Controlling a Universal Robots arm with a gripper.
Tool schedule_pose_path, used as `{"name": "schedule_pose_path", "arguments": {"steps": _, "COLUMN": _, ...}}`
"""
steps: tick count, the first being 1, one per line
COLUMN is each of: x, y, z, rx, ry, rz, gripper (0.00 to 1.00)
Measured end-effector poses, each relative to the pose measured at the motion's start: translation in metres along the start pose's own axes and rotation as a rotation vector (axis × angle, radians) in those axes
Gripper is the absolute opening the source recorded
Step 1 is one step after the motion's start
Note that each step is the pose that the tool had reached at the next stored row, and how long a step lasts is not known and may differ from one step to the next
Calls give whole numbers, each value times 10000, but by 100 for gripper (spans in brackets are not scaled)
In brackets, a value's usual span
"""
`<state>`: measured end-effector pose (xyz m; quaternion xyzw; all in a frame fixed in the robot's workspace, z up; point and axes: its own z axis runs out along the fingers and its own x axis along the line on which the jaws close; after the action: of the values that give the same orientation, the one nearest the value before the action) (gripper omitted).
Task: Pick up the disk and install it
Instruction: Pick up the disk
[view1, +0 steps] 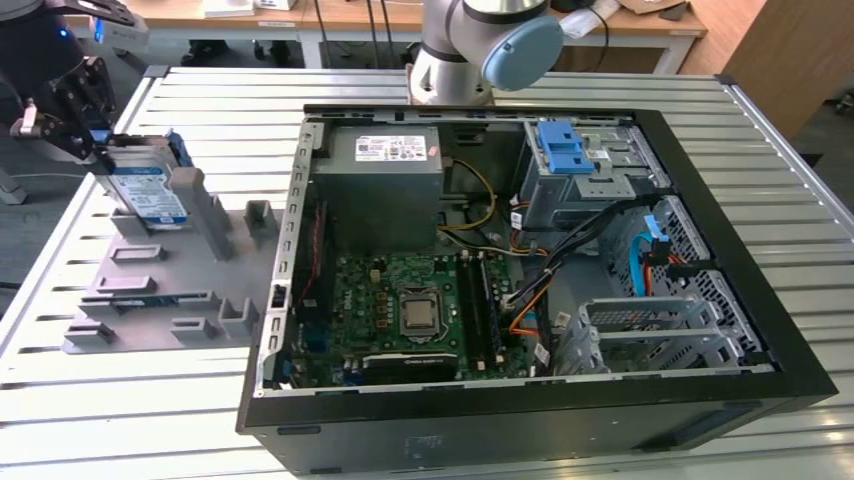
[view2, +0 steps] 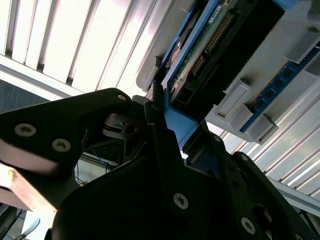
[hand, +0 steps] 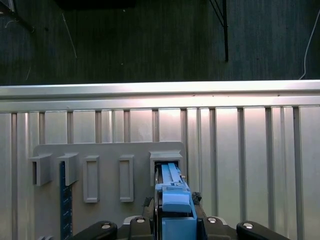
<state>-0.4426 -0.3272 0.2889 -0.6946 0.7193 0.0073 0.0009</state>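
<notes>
The disk, a silver drive with a white-and-blue label in a blue carrier frame, stands on edge, slightly tilted, at the far end of the grey slotted fixture at the exterior view's left. My black gripper reaches in from the upper left and is shut on the disk's top edge. In the first wrist view the blue frame sits edge-on between the fingers of the gripper, at a fixture slot. In the second wrist view the gripper clamps the frame below the disk's circuit board.
The open computer case lies to the exterior view's right of the fixture, with a grey power supply box, a motherboard and a light-blue latch on a metal cage. The arm's base stands behind it. A blue memory stick stands in the fixture.
</notes>
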Motion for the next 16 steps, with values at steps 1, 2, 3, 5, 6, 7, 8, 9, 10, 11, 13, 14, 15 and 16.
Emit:
{"name": "schedule_pose_path", "arguments": {"steps": 1, "x": 0, "y": 0, "z": 0, "rx": 0, "ry": 0, "rz": 0, "gripper": 40}}
{"name": "schedule_pose_path", "arguments": {"steps": 2, "x": 0, "y": 0, "z": 0, "rx": 0, "ry": -1, "rz": 0, "gripper": 36}}
{"name": "schedule_pose_path", "arguments": {"steps": 3, "x": 0, "y": 0, "z": 0, "rx": 0, "ry": 0, "rz": 0, "gripper": 36}}
{"name": "schedule_pose_path", "arguments": {"steps": 5, "x": 0, "y": 0, "z": 0, "rx": 0, "ry": -1, "rz": 0, "gripper": 36}}
{"name": "schedule_pose_path", "arguments": {"steps": 6, "x": 0, "y": 0, "z": 0, "rx": 0, "ry": -1, "rz": 0, "gripper": 36}}
{"name": "schedule_pose_path", "arguments": {"steps": 7, "x": 0, "y": 0, "z": 0, "rx": 0, "ry": -1, "rz": -1, "gripper": 36}}
{"name": "schedule_pose_path", "arguments": {"steps": 8, "x": 0, "y": 0, "z": 0, "rx": 0, "ry": -1, "rz": -4, "gripper": 36}}
{"name": "schedule_pose_path", "arguments": {"steps": 9, "x": 0, "y": 0, "z": 0, "rx": 0, "ry": 0, "rz": -13, "gripper": 36}}
{"name": "schedule_pose_path", "arguments": {"steps": 10, "x": 0, "y": 0, "z": 0, "rx": 0, "ry": 1, "rz": -37, "gripper": 36}}
{"name": "schedule_pose_path", "arguments": {"steps": 11, "x": 0, "y": 0, "z": 0, "rx": -1, "ry": 2, "rz": -79, "gripper": 36}}
{"name": "schedule_pose_path", "arguments": {"steps": 13, "x": 0, "y": 0, "z": 0, "rx": -1, "ry": 3, "rz": -112, "gripper": 36}}
{"name": "schedule_pose_path", "arguments": {"steps": 14, "x": 0, "y": 0, "z": 0, "rx": -1, "ry": 3, "rz": -113, "gripper": 36}}
{"name": "schedule_pose_path", "arguments": {"steps": 15, "x": 0, "y": 0, "z": 0, "rx": -2, "ry": 4, "rz": -113, "gripper": 36}}
{"name": "schedule_pose_path", "arguments": {"steps": 16, "x": 0, "y": 0, "z": 0, "rx": -1, "ry": 3, "rz": -114, "gripper": 36}}
